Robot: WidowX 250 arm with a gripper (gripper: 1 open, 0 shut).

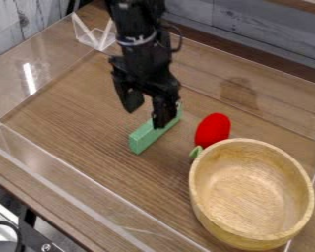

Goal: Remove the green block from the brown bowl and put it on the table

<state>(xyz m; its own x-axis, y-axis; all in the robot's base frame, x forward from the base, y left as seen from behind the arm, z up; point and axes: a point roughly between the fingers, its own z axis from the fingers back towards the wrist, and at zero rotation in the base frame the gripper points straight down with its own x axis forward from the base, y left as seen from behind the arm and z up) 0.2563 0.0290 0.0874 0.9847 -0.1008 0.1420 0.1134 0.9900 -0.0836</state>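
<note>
The green block [151, 136] lies flat on the table [82, 118], slanting from lower left to upper right, left of the brown bowl [251, 193]. My gripper [149, 108] hangs just above the block's upper end, pointing down, its black fingers open and nothing between them. The bowl sits at the lower right with nothing inside it.
A red strawberry-like toy [213, 128] with a green stem rests against the bowl's upper left rim, close to the block's right. Clear acrylic walls [68, 187] run along the table's edges. A white tag hangs on the arm [94, 37] at the top.
</note>
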